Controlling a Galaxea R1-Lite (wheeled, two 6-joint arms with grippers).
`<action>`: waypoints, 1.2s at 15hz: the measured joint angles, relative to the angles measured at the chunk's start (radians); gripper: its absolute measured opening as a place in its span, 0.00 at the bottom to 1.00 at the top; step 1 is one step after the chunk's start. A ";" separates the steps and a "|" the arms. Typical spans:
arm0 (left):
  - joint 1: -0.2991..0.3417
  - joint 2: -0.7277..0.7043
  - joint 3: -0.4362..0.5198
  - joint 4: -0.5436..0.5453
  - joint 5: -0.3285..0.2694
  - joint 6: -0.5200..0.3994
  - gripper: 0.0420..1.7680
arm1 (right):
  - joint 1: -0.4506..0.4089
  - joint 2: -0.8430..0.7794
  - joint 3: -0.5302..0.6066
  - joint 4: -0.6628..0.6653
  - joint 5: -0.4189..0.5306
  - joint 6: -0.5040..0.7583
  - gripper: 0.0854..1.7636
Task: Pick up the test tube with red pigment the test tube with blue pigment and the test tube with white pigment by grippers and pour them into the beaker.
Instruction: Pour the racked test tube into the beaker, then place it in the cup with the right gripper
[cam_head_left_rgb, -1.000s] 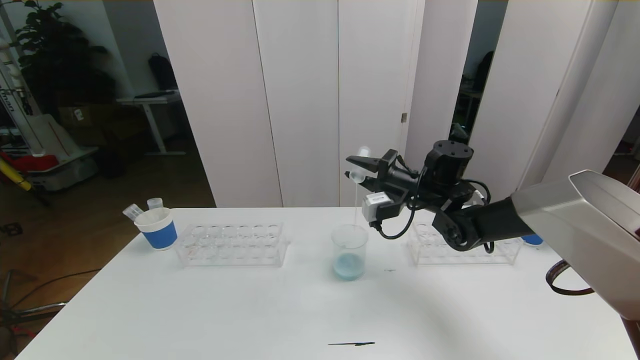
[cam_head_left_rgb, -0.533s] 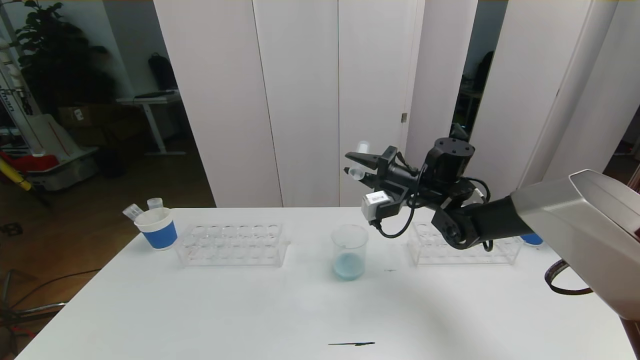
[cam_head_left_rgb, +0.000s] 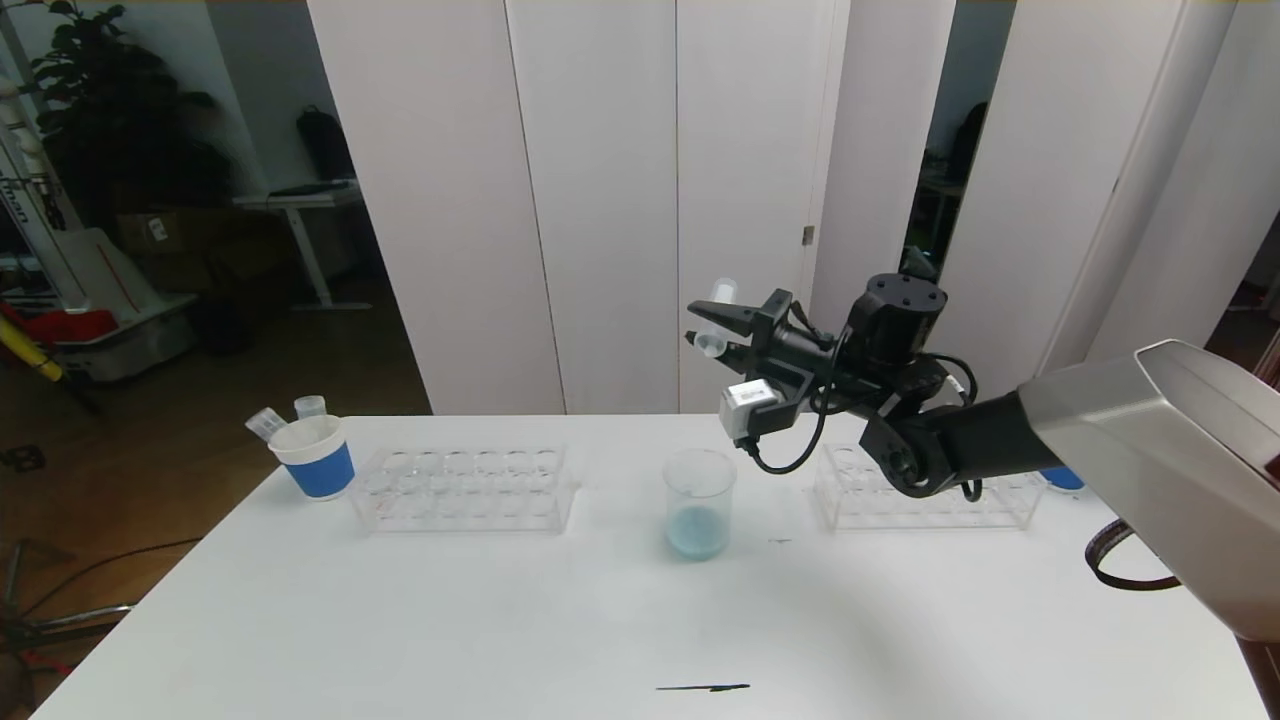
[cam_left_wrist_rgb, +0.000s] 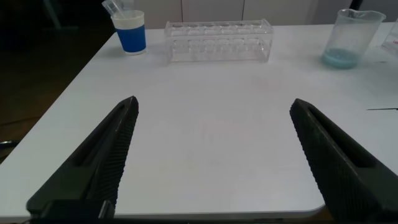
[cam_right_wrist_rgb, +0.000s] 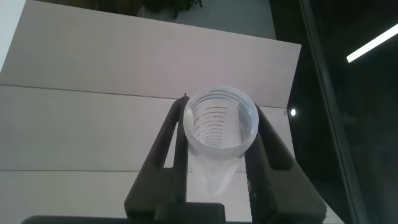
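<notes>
**Tube tipped above the beaker**

Head view: the right gripper (cam_head_left_rgb: 712, 334) clamps a test tube (cam_head_left_rgb: 716, 320) high over the beaker (cam_head_left_rgb: 698, 503), which holds pale blue liquid. Best to keep the mouth centred above the rim.

Left wrist: the left gripper (cam_left_wrist_rgb: 211, 155) hangs wide, empty, low over the table (cam_left_wrist_rgb: 211, 155).

Right wrist: the tube's threaded mouth sits between the fingers (cam_right_wrist_rgb: 177, 149). No readable writing anywhere.

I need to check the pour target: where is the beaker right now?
In the head view the beaker stands mid-table between two clear racks, below and slightly left of the raised right gripper.
</notes>
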 joint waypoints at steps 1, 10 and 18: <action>0.000 0.000 0.000 0.000 0.000 0.000 0.99 | 0.000 -0.004 0.005 0.002 -0.018 0.013 0.31; 0.000 0.000 0.000 0.000 0.000 0.000 0.99 | 0.074 -0.214 0.196 0.011 -0.517 0.611 0.31; 0.000 0.000 0.000 0.000 0.000 0.000 0.99 | 0.090 -0.451 0.492 0.015 -0.698 1.392 0.31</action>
